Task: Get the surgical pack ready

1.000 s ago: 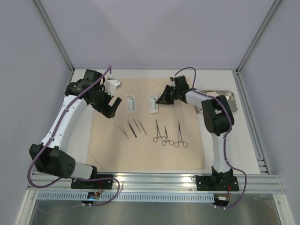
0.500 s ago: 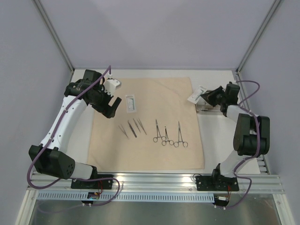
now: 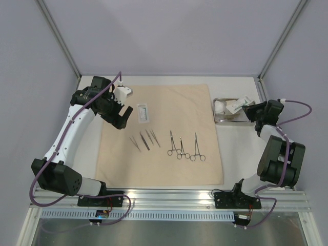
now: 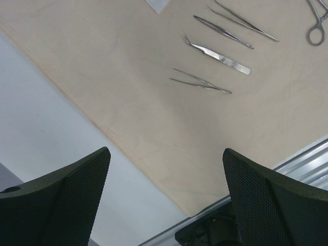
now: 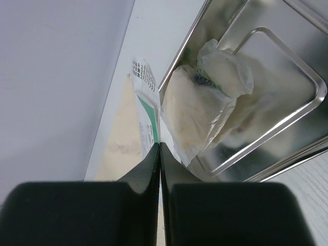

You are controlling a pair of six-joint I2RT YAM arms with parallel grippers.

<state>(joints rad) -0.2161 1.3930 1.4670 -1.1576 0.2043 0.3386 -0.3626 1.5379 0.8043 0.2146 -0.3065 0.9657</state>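
The tan cloth sheet (image 3: 164, 159) lies in the middle of the table. On it lie a white packet (image 3: 142, 113), four tweezers (image 3: 144, 139) and three steel clamps (image 3: 185, 147). The steel tray (image 3: 226, 118) stands off the cloth's far right corner and holds gauze pads (image 3: 221, 106). My right gripper (image 3: 249, 107) is shut on a second white packet (image 3: 238, 104), held over the tray. In the right wrist view the gripper (image 5: 160, 146) pinches that green-printed packet (image 5: 146, 105) beside the tray (image 5: 302, 97) and the gauze pads (image 5: 205, 97). My left gripper (image 3: 120, 118) is open and empty above the cloth's far left corner.
In the left wrist view the open gripper (image 4: 166, 200) looks down on the cloth (image 4: 154, 102), the tweezers (image 4: 220, 59) and bare white table (image 4: 46, 123) on its left. Grey walls and metal posts close in the table. A metal rail (image 3: 169, 197) runs along the near edge.
My right arm has swung right, carrying the second white packet from the cloth's far middle to above the tray. The left arm has not moved.
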